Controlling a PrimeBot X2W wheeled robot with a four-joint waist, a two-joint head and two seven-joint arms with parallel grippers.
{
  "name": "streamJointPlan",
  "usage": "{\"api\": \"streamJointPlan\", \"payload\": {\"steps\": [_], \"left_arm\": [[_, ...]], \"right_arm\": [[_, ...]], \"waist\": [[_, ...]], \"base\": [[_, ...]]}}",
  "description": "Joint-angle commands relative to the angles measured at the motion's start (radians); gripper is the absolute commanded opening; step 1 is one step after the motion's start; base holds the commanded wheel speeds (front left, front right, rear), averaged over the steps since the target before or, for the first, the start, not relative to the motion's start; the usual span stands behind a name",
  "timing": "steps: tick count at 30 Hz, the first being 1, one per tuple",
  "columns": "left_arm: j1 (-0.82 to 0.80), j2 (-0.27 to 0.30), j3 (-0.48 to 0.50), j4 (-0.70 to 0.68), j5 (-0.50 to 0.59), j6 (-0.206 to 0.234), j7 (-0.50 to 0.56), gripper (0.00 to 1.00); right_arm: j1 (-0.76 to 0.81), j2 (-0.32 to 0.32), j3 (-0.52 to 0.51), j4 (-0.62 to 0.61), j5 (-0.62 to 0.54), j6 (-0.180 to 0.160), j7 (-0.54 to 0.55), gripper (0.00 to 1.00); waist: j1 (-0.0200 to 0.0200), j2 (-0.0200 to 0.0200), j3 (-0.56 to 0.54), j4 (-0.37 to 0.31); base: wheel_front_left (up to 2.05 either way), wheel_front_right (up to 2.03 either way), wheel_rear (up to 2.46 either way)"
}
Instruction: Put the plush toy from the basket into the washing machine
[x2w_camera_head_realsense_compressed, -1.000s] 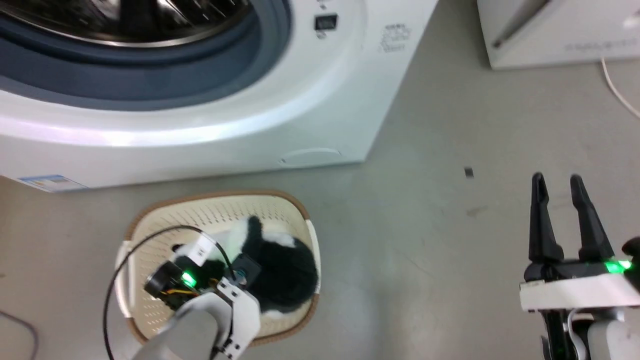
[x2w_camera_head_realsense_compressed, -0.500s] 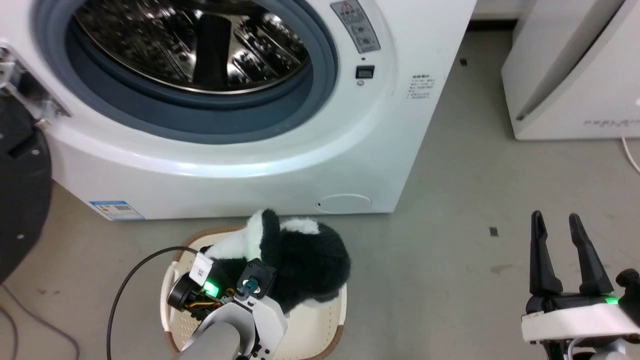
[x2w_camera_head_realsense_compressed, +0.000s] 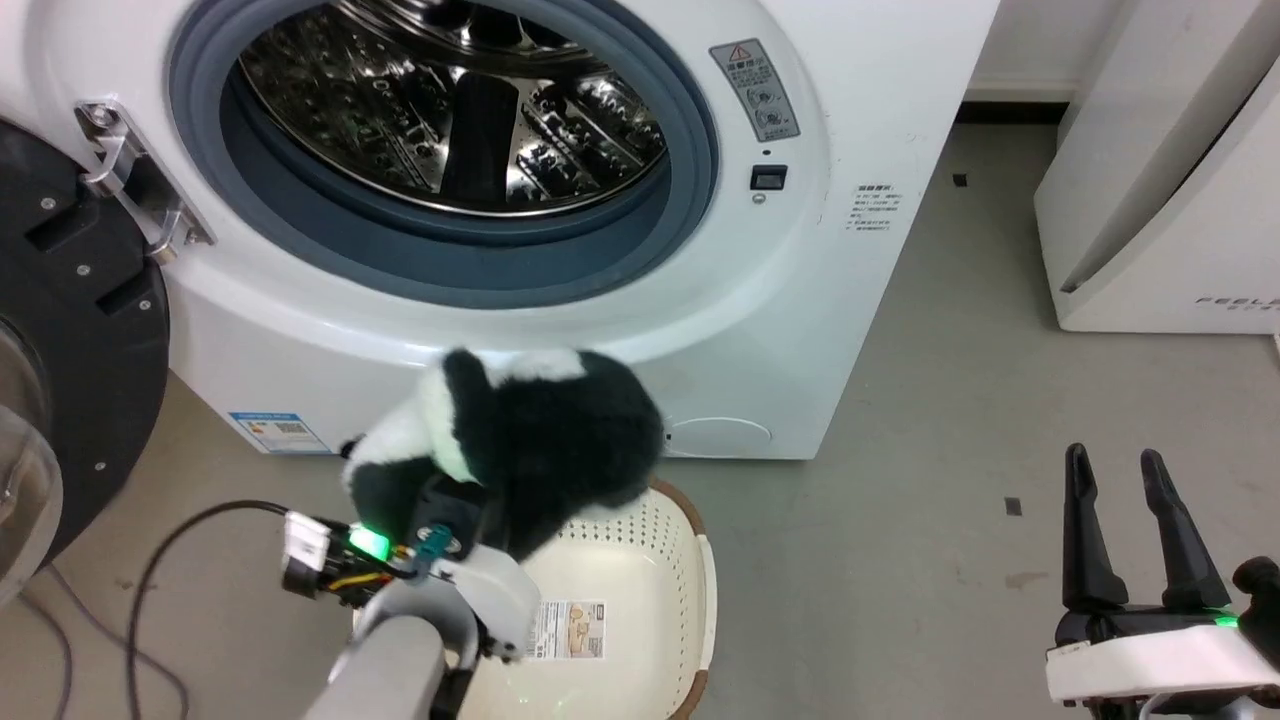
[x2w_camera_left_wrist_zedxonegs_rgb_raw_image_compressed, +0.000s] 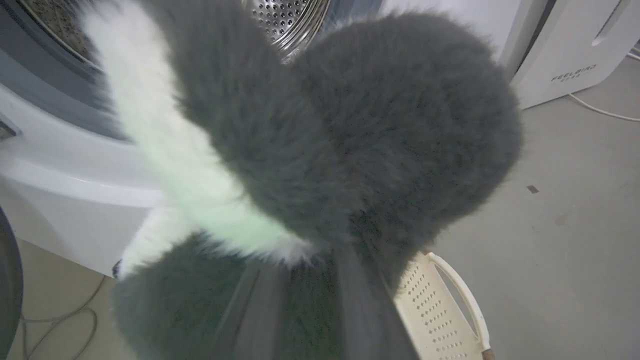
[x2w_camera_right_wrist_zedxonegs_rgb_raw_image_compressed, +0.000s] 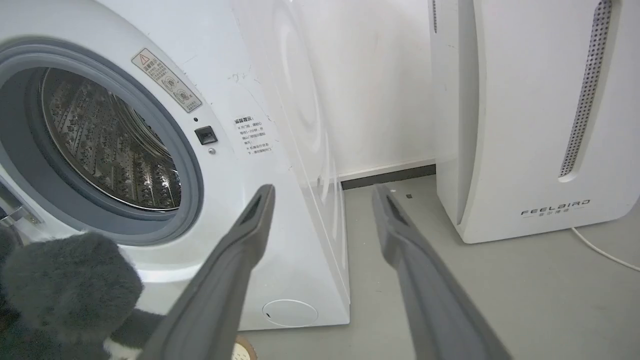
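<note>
The black-and-white plush toy (x2w_camera_head_realsense_compressed: 530, 440) hangs in the air above the basket (x2w_camera_head_realsense_compressed: 690, 560), in front of the washing machine (x2w_camera_head_realsense_compressed: 800, 330) and below its open porthole (x2w_camera_head_realsense_compressed: 470, 140). My left gripper (x2w_camera_head_realsense_compressed: 455, 515) is shut on the toy from beneath, its fingers (x2w_camera_left_wrist_zedxonegs_rgb_raw_image_compressed: 360, 310) buried in the fur (x2w_camera_left_wrist_zedxonegs_rgb_raw_image_compressed: 350, 140). The basket's inner bottom shows its paper label (x2w_camera_head_realsense_compressed: 568, 628). My right gripper (x2w_camera_head_realsense_compressed: 1125, 465) stands open over the floor at the lower right, nothing between its fingers (x2w_camera_right_wrist_zedxonegs_rgb_raw_image_compressed: 240, 250). The toy (x2w_camera_right_wrist_zedxonegs_rgb_raw_image_compressed: 70, 285) also shows at the right wrist view's lower left.
The washer's dark round door (x2w_camera_head_realsense_compressed: 70, 350) stands swung open at the left. A white FEELBIRD appliance (x2w_camera_head_realsense_compressed: 1170, 200) stands to the right, with grey floor (x2w_camera_head_realsense_compressed: 950, 400) between it and the washer. Cables (x2w_camera_head_realsense_compressed: 90, 640) lie on the floor at the lower left.
My left gripper has lifted the plush toy out of the basket and up toward the porthole. The head camera has tilted up, showing more of the washer and its door.
</note>
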Motion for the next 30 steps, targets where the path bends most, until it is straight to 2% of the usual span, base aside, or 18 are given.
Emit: {"api": "streamJointPlan", "payload": {"steps": [1, 9, 20, 30], "left_arm": [[-0.015, 0.008, 0.025, -0.018, -0.01, 0.013, -0.006, 0.0], [-0.09, 0.017, 0.122, -0.069, 0.003, 0.034, -0.006, 0.0], [-0.255, 0.057, 0.226, -0.047, 0.029, 0.016, -0.006, 0.0], [-0.395, 0.082, 0.27, -0.016, 0.06, 0.0, -0.006, 0.0]], "right_arm": [[0.001, -0.001, 0.001, -0.004, -0.004, -0.001, -0.005, 1.0], [-0.033, -0.001, 0.004, -0.008, 0.001, -0.001, -0.005, 1.0], [-0.093, -0.001, 0.011, -0.014, 0.009, -0.001, -0.005, 1.0], [-0.136, -0.001, 0.022, -0.014, 0.024, -0.001, -0.005, 1.0]], "waist": [[0.0002, 0.0, 0.013, -0.001], [0.0002, 0.0, 0.076, -0.03], [0.0002, 0.0, 0.186, -0.083], [0.0002, 0.0, 0.253, -0.125]], "base": [[0.0, 0.0, 0.0], [0.0, 0.0, 0.0], [0.0, 0.0, 0.0], [0.0, 0.0, 0.0]]}}
